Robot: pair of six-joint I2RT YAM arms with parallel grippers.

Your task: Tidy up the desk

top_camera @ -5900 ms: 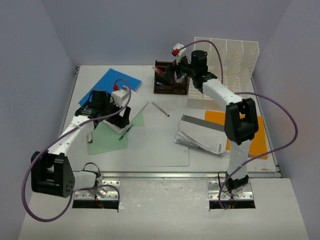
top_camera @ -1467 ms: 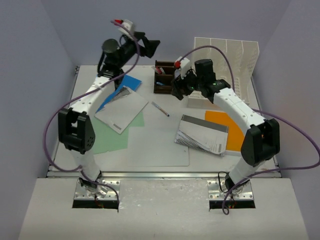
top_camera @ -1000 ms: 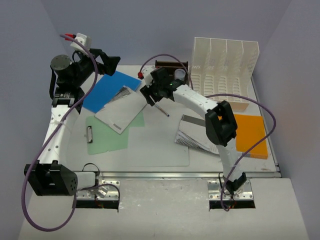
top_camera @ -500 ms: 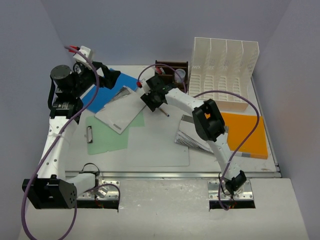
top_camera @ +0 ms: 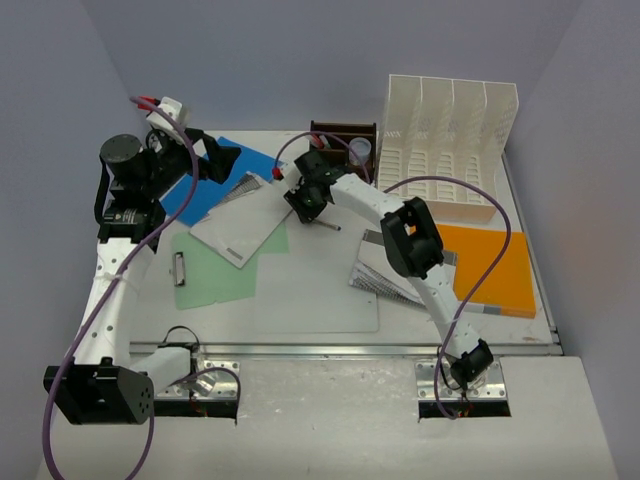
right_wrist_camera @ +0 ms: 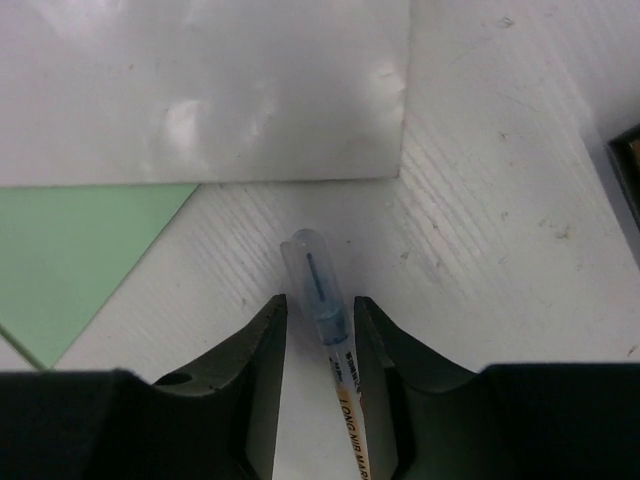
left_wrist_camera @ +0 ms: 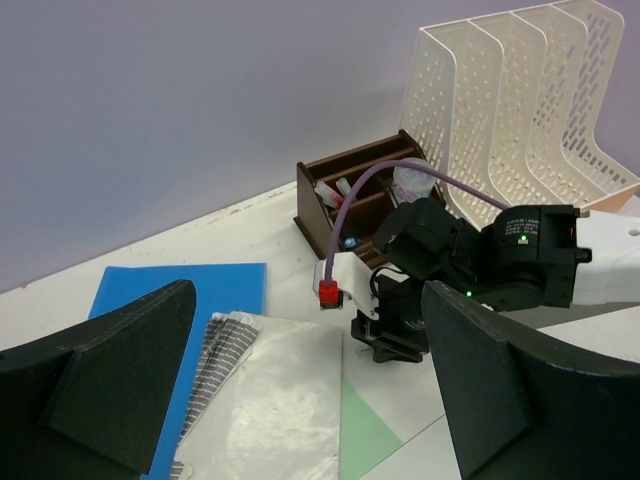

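The step in hand is picking up a loose pen (right_wrist_camera: 322,285), which lies flat on the worktop (top_camera: 400,325) near its middle, just beside the grey booklet (top_camera: 245,215) and short of the brown organizer (top_camera: 335,130). The right tool (right_wrist_camera: 320,310) is lowered over it, fingers close on either side of the capped end; I cannot tell whether they pinch it. The left tool (left_wrist_camera: 310,370) hangs spread wide and empty above the far-left corner. Next, probably: a firm pinch, then the fingers opening again.
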